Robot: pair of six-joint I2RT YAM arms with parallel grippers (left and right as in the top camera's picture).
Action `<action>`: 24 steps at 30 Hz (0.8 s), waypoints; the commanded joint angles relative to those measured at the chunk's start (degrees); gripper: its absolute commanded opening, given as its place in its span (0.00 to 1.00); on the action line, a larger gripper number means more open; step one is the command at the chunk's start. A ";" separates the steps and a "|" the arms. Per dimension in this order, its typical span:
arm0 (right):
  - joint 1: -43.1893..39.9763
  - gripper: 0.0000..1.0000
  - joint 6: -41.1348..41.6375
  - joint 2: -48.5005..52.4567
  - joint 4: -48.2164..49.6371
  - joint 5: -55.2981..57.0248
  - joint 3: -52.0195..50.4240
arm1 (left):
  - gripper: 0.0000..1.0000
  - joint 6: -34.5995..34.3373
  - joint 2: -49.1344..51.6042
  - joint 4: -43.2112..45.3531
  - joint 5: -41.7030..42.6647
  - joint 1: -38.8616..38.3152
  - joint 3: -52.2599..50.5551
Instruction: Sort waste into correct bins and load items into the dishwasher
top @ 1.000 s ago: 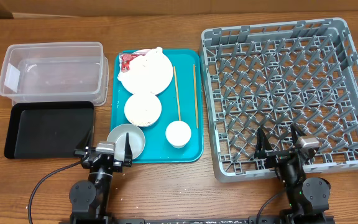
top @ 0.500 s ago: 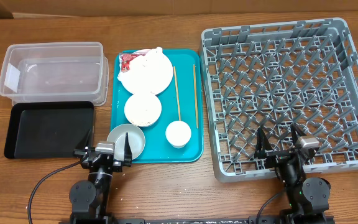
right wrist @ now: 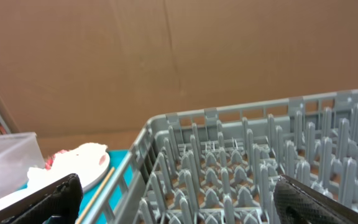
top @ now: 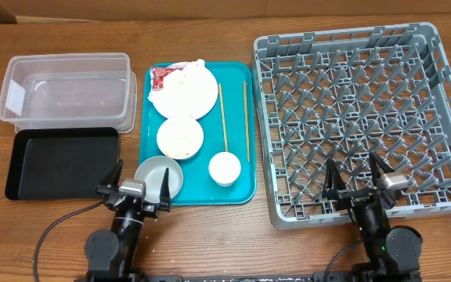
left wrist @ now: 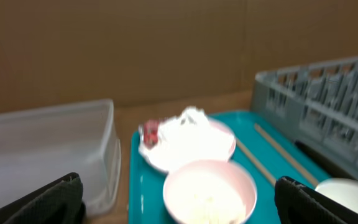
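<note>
With left fingers (top: 164, 188) and right fingers (top: 331, 180) spread and empty, the crumpled napkin (top: 188, 70) on the plate (top: 190, 98) looks light and soft, best pinched at its raised folds.

You've got the tub (top: 67, 88) far left, the shallow tray (top: 61, 163) in front of it, the serving tray (top: 241, 188) mid-desk (top: 225, 235) carrying plate (top: 186, 94), dish (top: 180, 137), bowl (top: 160, 174), cup (top: 225, 168) and chopsticks (top: 222, 117), and the rack (top: 358, 117) on the right.
</note>
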 commanded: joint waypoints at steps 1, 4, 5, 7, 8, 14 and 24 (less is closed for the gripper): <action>-0.22 1.00 0.09 -0.63 -0.90 -0.35 6.62 | 1.00 -2.03 0.87 0.35 2.16 0.39 8.66; -0.22 1.00 -0.13 -0.52 -4.31 -0.33 10.58 | 1.00 -2.03 4.59 -2.47 2.16 0.39 15.39; -0.22 1.00 -0.15 -0.39 -4.98 -0.31 11.34 | 1.00 -2.03 6.19 -3.65 2.16 0.39 17.49; -0.22 1.00 -0.15 0.39 -6.82 -0.31 13.55 | 1.00 -2.03 10.45 -6.29 2.19 0.39 22.18; -0.22 1.00 -0.13 0.90 -7.52 -0.31 14.51 | 1.00 -2.05 12.72 -7.39 2.19 0.39 24.37; -0.22 1.00 -0.33 7.98 -12.87 0.92 22.88 | 1.00 -2.08 31.17 -14.45 2.91 0.20 40.22; -0.22 1.00 -0.33 31.91 -29.68 2.36 45.62 | 1.00 -1.79 67.12 -40.33 1.57 -3.23 77.37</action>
